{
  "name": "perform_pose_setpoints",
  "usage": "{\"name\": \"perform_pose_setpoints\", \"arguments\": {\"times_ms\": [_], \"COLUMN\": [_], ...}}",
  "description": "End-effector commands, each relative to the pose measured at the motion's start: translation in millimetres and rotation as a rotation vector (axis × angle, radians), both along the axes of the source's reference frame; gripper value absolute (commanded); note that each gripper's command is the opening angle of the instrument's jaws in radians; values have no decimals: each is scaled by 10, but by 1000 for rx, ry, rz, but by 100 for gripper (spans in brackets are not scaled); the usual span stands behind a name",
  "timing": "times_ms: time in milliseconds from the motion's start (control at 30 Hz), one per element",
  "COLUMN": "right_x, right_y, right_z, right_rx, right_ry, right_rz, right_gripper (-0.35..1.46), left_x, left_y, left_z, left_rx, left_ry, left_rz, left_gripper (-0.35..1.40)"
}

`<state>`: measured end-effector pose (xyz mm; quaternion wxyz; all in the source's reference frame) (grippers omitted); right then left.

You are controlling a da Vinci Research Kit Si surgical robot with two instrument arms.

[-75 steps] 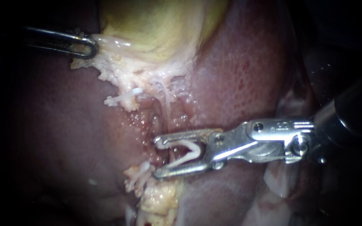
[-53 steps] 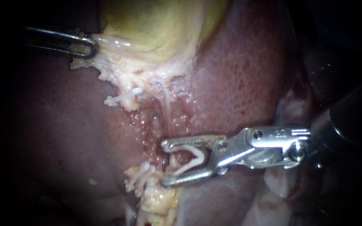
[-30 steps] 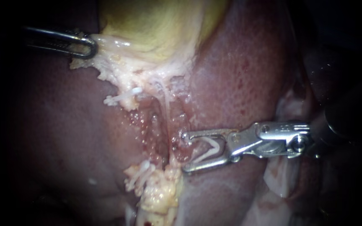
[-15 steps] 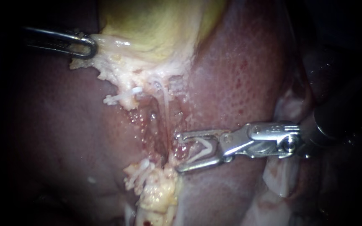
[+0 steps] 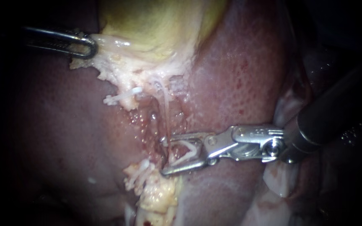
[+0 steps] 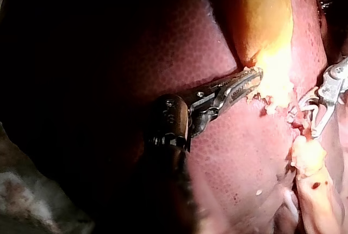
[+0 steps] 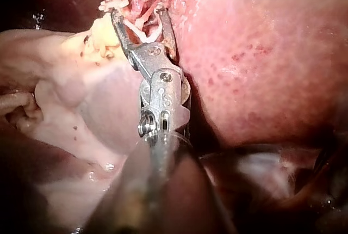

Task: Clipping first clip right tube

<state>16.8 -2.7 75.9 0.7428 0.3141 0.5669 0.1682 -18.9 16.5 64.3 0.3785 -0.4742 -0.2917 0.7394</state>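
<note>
at the far left, the left instrument [image 5: 86,46] comes in level, its jaws pressed together, pinching the pale tissue [image 5: 109,58] that fringes the yellow-green gallbladder [image 5: 156,25]. below that fringe a thin pale tube [image 5: 164,111] runs down over a raw red groove and passes into the mouth of the right instrument [image 5: 164,155]. its jaws stand wide apart, each holding one leg of a white v-shaped clip [image 5: 194,148], one jaw on either side of the tube. the clip is not squeezed onto the tube. further right, the instrument's shaft lies across the red liver [image 5: 239,75].
</note>
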Motion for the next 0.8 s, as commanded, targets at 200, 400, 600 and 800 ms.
{"name": "perform_pose_setpoints", "arguments": {"times_ms": [200, 400, 600, 800], "right_x": [8, 11, 12, 7], "right_y": [-4, -8, -9, -9], "right_z": [-6, -17, -33, -58], "right_rx": [16, 36, 48, 64], "right_ry": [17, 33, 53, 73], "right_rz": [6, -7, -12, -35], "right_gripper": [50, 50, 49, 48], "left_x": [0, 0, 0, 0], "left_y": [0, 0, 0, 0], "left_z": [0, 0, 0, 0], "left_rx": [0, 0, 0, 0], "left_ry": [0, 0, 0, 0], "left_rz": [0, -1, -1, -1], "left_gripper": [-35, -35, -35, -35]}}
